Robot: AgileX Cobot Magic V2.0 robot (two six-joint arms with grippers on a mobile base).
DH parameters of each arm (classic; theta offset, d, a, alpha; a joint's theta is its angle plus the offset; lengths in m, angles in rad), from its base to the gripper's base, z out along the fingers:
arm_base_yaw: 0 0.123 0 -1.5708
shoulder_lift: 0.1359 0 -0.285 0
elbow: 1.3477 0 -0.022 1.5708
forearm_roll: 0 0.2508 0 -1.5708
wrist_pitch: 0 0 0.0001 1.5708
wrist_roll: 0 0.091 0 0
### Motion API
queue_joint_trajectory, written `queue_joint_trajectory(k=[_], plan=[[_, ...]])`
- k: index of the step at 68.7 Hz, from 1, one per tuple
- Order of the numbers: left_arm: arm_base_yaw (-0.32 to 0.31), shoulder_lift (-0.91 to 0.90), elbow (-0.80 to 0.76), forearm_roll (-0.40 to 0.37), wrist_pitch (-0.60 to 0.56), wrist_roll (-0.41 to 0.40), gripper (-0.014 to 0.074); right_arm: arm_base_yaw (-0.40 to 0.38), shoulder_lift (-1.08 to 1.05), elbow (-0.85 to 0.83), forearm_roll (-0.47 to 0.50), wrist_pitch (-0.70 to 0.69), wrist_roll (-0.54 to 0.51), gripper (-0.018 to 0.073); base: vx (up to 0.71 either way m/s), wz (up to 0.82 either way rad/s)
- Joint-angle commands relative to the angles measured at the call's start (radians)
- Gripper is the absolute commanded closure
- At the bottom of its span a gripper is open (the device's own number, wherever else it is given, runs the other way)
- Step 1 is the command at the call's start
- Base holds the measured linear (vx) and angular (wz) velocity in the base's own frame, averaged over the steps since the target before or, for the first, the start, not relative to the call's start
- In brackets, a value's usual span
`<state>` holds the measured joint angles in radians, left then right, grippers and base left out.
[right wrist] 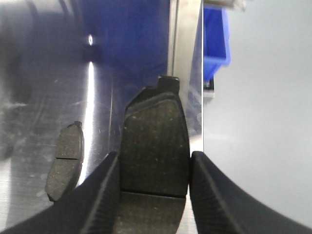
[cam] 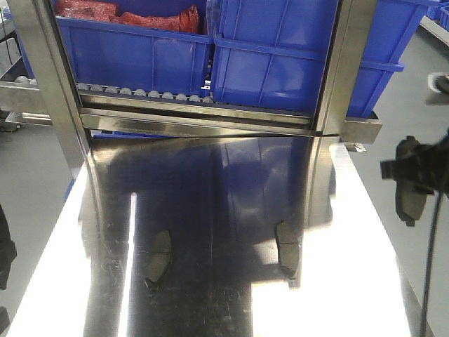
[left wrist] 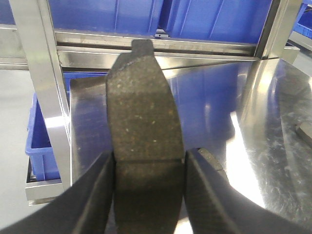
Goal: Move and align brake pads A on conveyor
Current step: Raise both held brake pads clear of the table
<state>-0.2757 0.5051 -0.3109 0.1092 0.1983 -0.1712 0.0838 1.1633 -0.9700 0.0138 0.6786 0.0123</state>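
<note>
Steel, glossy and streaked with glare, is lying under both claws. Left wrist view: the left claw (left wrist: 148,163) is clamping the first brake pad (left wrist: 144,112) by its long edges, the pad projecting ahead of the fingers (left wrist: 97,195) above the steel tabletop (left wrist: 219,97). Right wrist view: the right claw (right wrist: 153,165) is gripping the second brake pad (right wrist: 155,141) the same way at the table's edge, with grey floor (right wrist: 258,122) showing to its right. To that claw's left the third pad (right wrist: 66,161) is lying flat on the steel. The front view is showing what the wrist views are cropping: the third and the fourth pad (cam: 160,260) whole, lying apart, both well left of the right claw. Beyond the claws, blue bins (cam: 280,63) are sitting on a roller rack (cam: 140,93) between steel uprights (cam: 42,70). One bin is holding red material (cam: 126,14), which is appearing in the front view only.
</note>
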Motion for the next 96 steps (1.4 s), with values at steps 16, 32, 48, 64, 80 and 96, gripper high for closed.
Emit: queue_joint_trajectory(k=[16, 32, 48, 64, 80, 96], plan=[[-0.002, -0.001, -0.029, 0.001, -0.097, -0.001, 0.0603, -0.002, -0.352, 0.269, -0.001, -0.292, -0.012, 0.0569, 0.0, 0.0], [-0.002, -0.001, -0.029, 0.001, -0.097, -0.001, 0.0603, -0.002, -0.549, 0.395, 0.011, -0.363, -0.026, 0.0569, 0.0, 0.0], [-0.002, -0.001, -0.029, 0.001, -0.097, -0.001, 0.0603, -0.002, -0.682, 0.502, 0.066, -0.447, -0.097, 0.0568, 0.0, 0.0], [-0.002, -0.001, -0.029, 0.001, -0.097, -0.001, 0.0603, -0.002, -0.72, 0.519, 0.186, -0.452, -0.254, 0.0564, 0.0, 0.0], [-0.002, -0.001, -0.029, 0.001, -0.097, -0.001, 0.0603, -0.002, -0.718, 0.519, 0.222, -0.471, -0.325, 0.0564, 0.0, 0.0], [-0.002, -0.001, -0.029, 0.001, -0.097, -0.001, 0.0603, -0.002, -0.718, 0.519, 0.222, -0.47, -0.325, 0.0564, 0.0, 0.0]])
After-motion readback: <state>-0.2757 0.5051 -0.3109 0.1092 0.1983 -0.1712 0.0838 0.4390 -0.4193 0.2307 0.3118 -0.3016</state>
